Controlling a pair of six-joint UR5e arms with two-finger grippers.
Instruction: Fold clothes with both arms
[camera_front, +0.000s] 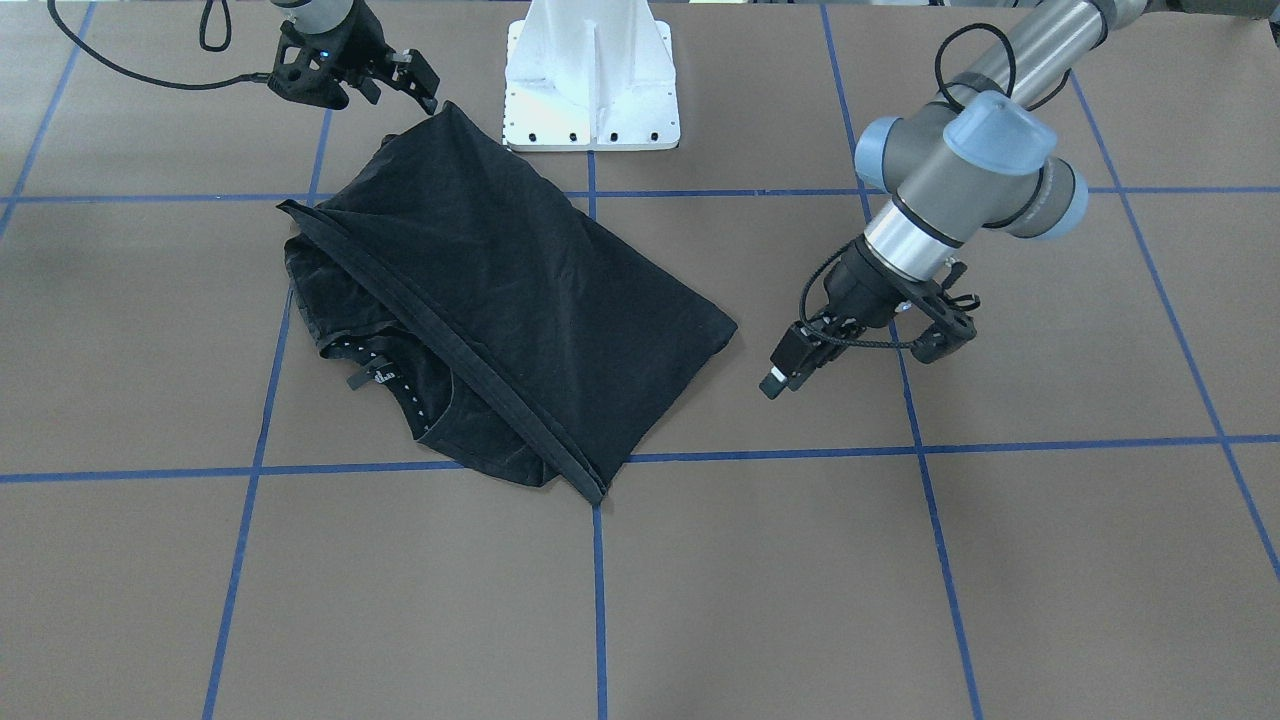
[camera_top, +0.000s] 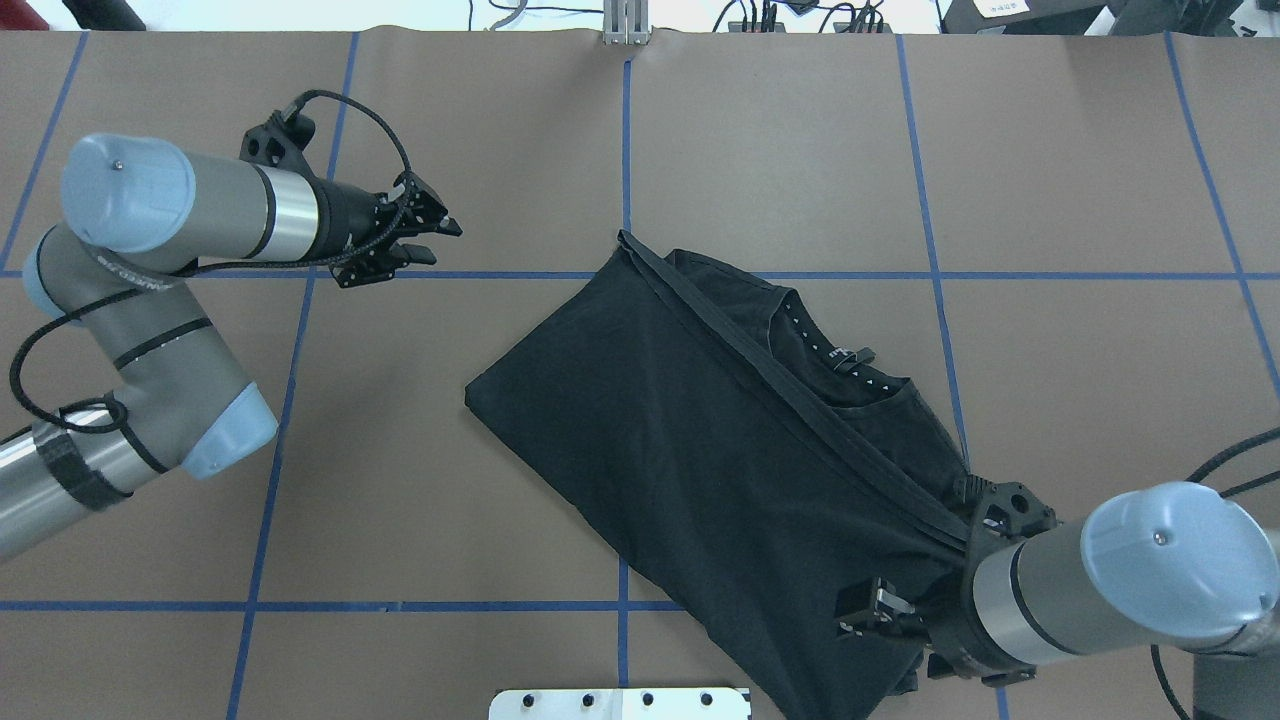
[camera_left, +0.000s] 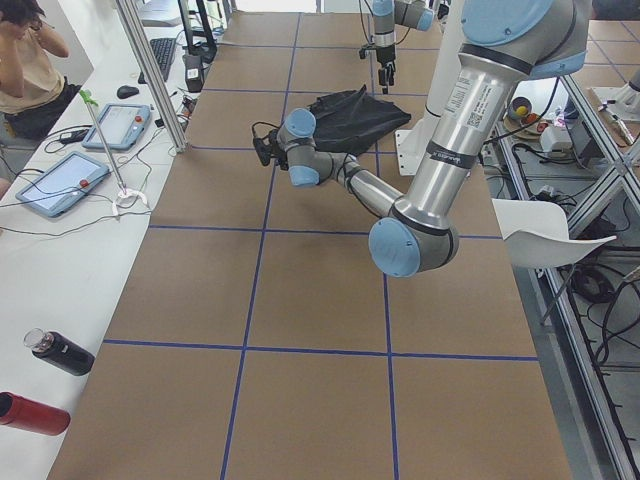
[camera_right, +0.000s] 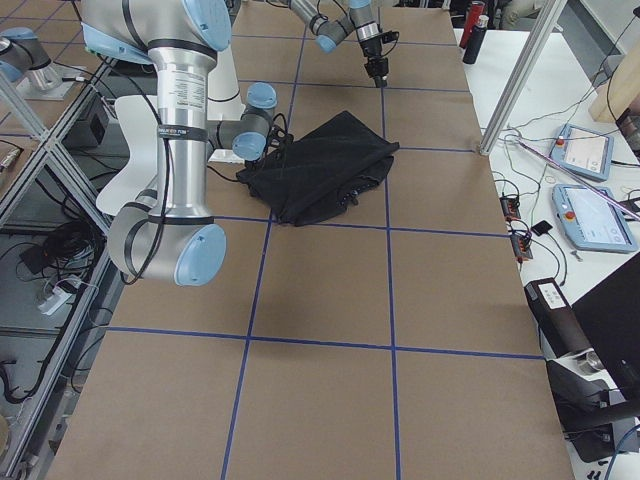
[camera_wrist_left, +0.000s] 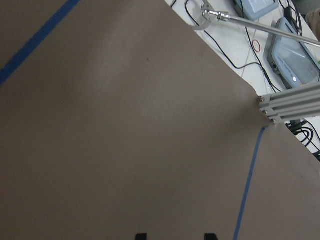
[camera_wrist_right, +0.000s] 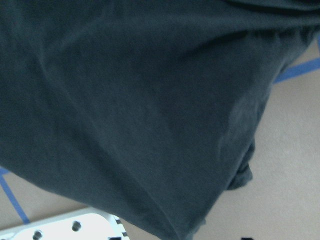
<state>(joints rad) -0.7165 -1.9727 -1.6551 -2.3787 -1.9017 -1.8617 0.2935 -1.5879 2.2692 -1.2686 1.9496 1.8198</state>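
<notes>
Closest to the robot is the white pedestal (camera_top: 620, 703). Right beside it the right gripper (camera_front: 425, 82) sits at one corner of the black T-shirt (camera_top: 680, 430). That corner lies on the table below the gripper, and in the right wrist view the cloth lies below. The gripper is open and is not pinching the cloth.

The T-shirt lies slanted on the brown table (camera_top: 400, 500), a bit to the robot's right. It looks folded in half once, with the bottom hem laid up near the neck hole (camera_top: 850, 365). Plain black shows, with a row of small light dots and a small tag at the neck.

Farther out, the left gripper (camera_top: 443, 245) hangs over bare table, well apart from the shirt. Its fingers are spread and it holds nothing.

I think one fold is done and the next is about to start. The left gripper would need to go to the shirt corner nearest it (camera_top: 472, 395) and pinch it, so both arms can lift together.

I count one T-shirt, two arms, two grippers and one pedestal
</notes>
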